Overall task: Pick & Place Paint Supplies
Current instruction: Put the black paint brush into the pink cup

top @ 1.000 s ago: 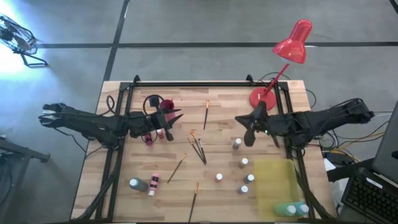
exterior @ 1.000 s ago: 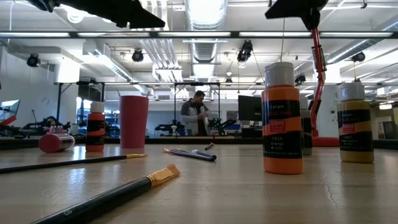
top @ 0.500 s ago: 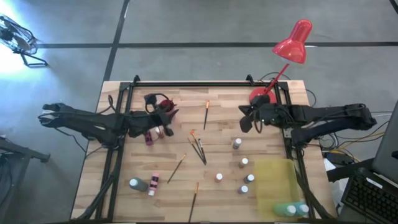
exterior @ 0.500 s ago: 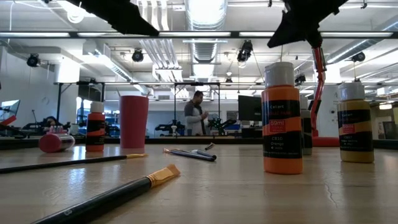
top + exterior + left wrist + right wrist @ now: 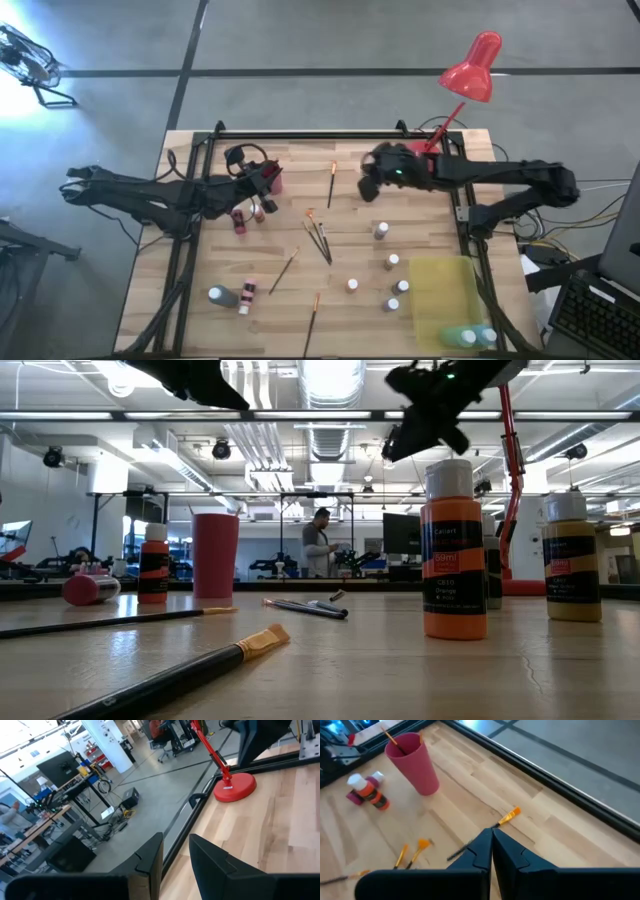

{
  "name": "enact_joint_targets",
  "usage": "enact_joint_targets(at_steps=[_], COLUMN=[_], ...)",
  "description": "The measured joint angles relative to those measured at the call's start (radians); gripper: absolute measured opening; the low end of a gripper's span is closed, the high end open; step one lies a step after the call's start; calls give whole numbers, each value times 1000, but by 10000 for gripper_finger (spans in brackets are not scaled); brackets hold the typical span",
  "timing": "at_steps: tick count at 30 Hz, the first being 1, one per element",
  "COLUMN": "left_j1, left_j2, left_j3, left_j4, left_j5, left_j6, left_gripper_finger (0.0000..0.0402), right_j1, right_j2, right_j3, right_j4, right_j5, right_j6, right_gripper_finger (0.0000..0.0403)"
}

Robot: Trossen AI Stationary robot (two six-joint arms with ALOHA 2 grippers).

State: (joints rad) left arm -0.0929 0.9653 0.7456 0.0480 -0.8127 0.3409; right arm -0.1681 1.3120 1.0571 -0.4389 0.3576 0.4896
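Wooden handle, thin and stiff: the paintbrush (image 5: 331,184) lying just ahead of my right gripper (image 5: 368,186) looks very light, and I judge it will roll or skid on the smooth table (image 5: 290,300) if I nudge it. In the right wrist view its orange bristle tip (image 5: 510,814) lies just beyond my fingertips and the shaft runs under them. I would take it across the middle of the handle, not at the bristles, which are soft and would splay. My right fingers (image 5: 481,851) are pressed together with nothing between them, so I must spread them before coming down.

The pink cup (image 5: 414,763) with a brush already standing in it sits farther ahead of that gripper, with a small orange bottle (image 5: 371,793) beside it. The bottles are rigid plastic, light, likely slick; I would grip one around the body below the cap.

My left gripper (image 5: 262,180) hangs at the cup, fingers (image 5: 212,861) parted a little, and I see nothing held in them.

Compared with a second ago, my right arm has swung from near the lamp base (image 5: 416,157) out toward the table's centre, closing on the brush; my left gripper has shifted only slightly, staying near the cup
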Motion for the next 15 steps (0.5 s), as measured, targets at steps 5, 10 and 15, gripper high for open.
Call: enact_joint_targets(at_steps=[5,10,15], left_j1=[0,0,0], left_j2=[-1,-1,-2], left_j3=[2,2,2], left_j4=[3,3,3], left_j5=[1,2,2], left_j6=[-4,1,1], left_gripper_finger=[101,101,101], right_j1=[-39,-100,-185], right_j2=[177,334,473], right_j3=[153,295,384], right_j4=[-36,-146,-196], right_j5=[1,3,-81], right_j6=[-17,38,95], right_gripper_finger=[45,100,149])
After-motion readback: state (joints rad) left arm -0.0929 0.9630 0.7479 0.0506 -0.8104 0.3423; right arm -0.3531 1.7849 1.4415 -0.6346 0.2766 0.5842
